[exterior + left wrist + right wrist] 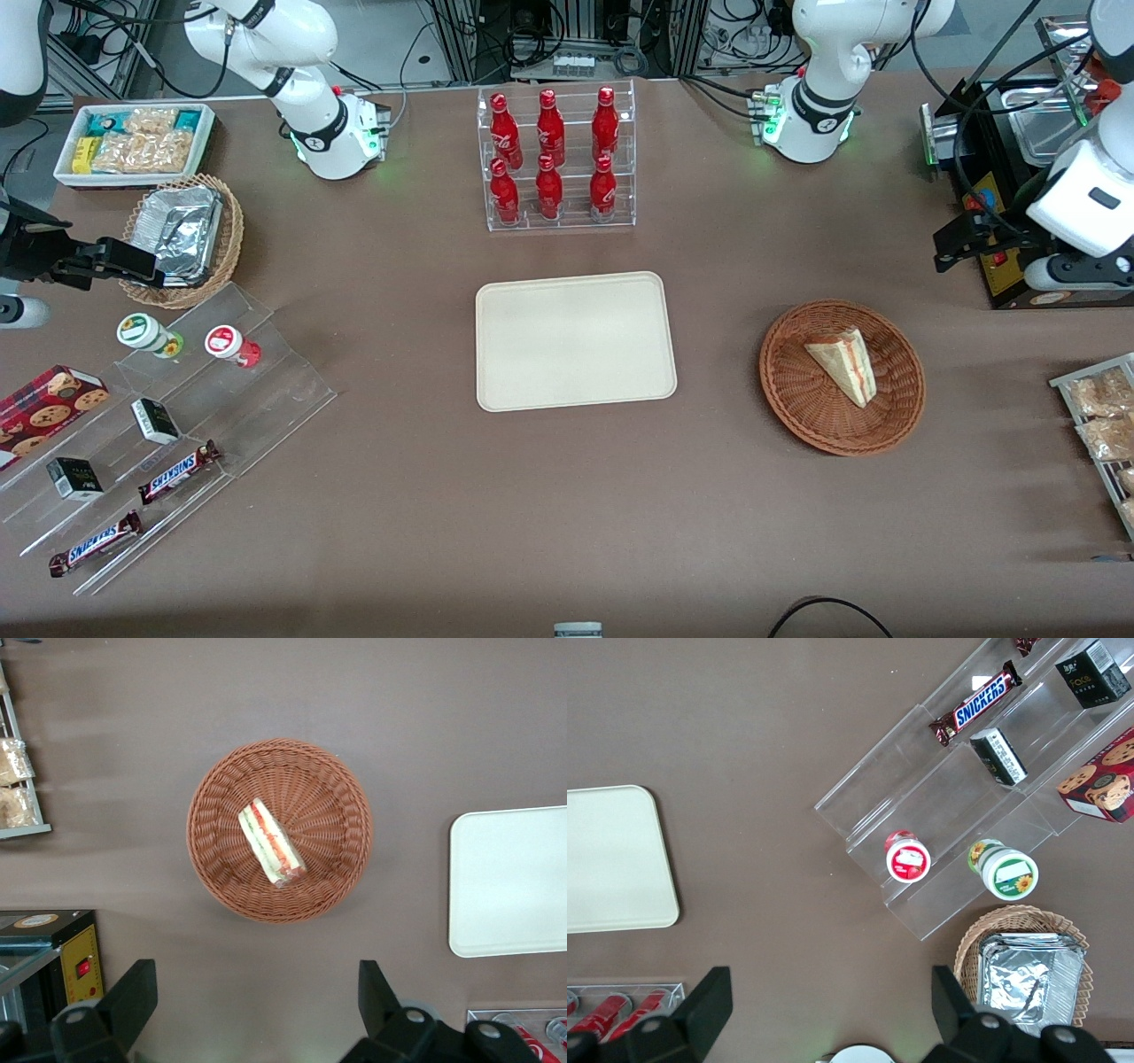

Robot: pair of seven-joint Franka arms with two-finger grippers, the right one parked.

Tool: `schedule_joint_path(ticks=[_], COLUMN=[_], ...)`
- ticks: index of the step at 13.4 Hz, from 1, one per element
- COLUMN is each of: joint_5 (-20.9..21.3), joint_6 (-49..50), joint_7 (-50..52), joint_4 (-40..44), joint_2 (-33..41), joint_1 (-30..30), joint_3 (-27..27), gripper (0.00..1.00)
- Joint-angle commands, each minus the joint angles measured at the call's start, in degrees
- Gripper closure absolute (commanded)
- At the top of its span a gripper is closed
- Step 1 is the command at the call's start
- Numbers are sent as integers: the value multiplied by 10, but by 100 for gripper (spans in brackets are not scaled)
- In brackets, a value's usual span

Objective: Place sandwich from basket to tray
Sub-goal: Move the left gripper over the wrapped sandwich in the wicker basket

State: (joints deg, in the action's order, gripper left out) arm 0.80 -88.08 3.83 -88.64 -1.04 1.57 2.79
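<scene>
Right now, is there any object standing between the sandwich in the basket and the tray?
Nothing visible does. Only bare table separates the basket holding the sandwich from the tray. The gripper, open, hovers high above the table beside the basket.

Left arm (828, 66): glossy white rounded Franka shell, black joint rings, round white base with green light, black cables trailing off it. White wrist housing with a dark window. Gripper (252, 1010): matte black, two wedge-shaped fingers (133, 997) spread wide above the table, grey round screw bosses.
</scene>
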Motion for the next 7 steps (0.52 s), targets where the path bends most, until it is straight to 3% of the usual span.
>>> schedule_joint_path(ticks=[1,7], joint_5=[2,25], joint_6=[24,-24], joint_7=[-7,26], joint_4=[8,-43], joint_2=[3,-17], joint_1=[3,3], joint_3=[-4,-4], gripper=[0,0])
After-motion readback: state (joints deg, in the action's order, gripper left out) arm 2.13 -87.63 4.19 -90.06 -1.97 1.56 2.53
